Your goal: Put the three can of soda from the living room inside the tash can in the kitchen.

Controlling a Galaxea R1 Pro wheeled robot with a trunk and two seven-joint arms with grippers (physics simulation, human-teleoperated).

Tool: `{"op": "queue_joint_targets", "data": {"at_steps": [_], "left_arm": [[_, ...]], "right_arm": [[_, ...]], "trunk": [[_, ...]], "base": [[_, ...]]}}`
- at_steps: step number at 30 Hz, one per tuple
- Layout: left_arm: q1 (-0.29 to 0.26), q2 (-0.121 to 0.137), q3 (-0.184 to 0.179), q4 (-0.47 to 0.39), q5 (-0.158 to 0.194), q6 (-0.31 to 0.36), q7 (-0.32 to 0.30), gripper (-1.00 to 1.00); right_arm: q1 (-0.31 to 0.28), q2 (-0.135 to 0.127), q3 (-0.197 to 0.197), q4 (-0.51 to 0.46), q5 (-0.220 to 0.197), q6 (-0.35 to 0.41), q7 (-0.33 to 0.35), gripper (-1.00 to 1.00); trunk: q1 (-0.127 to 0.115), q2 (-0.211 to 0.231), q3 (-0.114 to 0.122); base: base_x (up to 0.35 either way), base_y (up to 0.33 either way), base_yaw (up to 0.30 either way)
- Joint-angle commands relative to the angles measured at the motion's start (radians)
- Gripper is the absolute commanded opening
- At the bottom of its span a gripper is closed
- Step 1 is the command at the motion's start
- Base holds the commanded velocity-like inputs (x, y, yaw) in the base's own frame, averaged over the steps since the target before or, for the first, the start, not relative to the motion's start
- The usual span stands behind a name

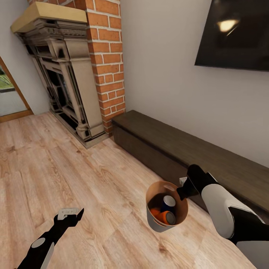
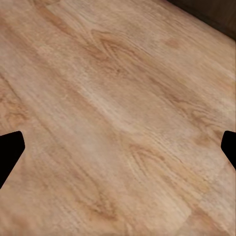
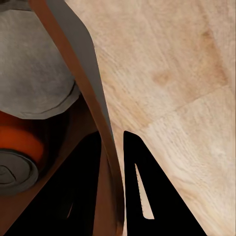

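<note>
The scene was recorded in the living room, with the wood-plank floor (image 1: 74, 168), the red brick fireplace (image 1: 106, 56), the wall-mounted TV (image 1: 235, 33) and the long low dark cabinet (image 1: 194, 149) in the head view.

The trash can (image 1: 157, 220) was seen held off the floor in front of the cabinet, tilted slightly, its open mouth turned up toward the camera. Its rim was gripped by the right gripper (image 1: 183, 192) at the side nearest the cabinet. In the right wrist view the thin wall of the can (image 3: 86, 83) was seen passing between the two fingers (image 3: 142, 191), one finger inside the bin and one outside, the jaws clenched on the wall.

Inside the bin, cans of soda (image 1: 168, 211) were observed: orange and dark blue bodies and grey tops. At least two were distinguished in the head view; a third could not be confirmed. In the right wrist view an orange body with a grey top (image 3: 17, 157) lay low in the bin, just beside the inner finger, with a larger grey round surface next to it.

The left gripper (image 1: 69, 215) was seen over bare floor, well apart from the bin. In the left wrist view its fingertips (image 2: 10, 147) stood at opposite edges over the planks (image 2: 118, 118), the jaws released and nothing between them.
</note>
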Motion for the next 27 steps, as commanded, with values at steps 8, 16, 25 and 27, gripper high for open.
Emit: {"op": "queue_joint_targets", "data": {"at_steps": [8, 16, 25, 27], "left_arm": [[0.000, 0.000, 0.000, 0.000, -0.001, 0.000, 0.000, 1.00], [0.001, 0.000, 0.000, 0.000, -0.001, -0.001, 0.000, 1.00], [0.000, 0.000, -0.001, 0.000, -0.001, -0.002, 0.001, 1.00], [0.000, 0.000, -0.001, 0.000, -0.001, -0.002, 0.001, 1.00]], "right_arm": [[0.002, 0.001, -0.003, 0.000, -0.018, 0.007, 0.003, -1.00], [0.003, 0.001, -0.003, 0.000, -0.018, 0.007, 0.003, -1.00], [0.003, 0.001, -0.005, -0.003, -0.020, 0.007, 0.003, -1.00], [0.003, 0.001, -0.005, -0.002, -0.022, 0.007, 0.003, -1.00]], "trunk": [[0.031, -0.056, -0.025], [0.061, -0.112, -0.050], [0.077, -0.140, -0.063], [0.077, -0.140, -0.063]], "base": [[0.000, 0.000, 0.000], [0.000, 0.000, 0.000], [0.000, 0.000, 0.000], [0.000, 0.000, 0.000]]}}
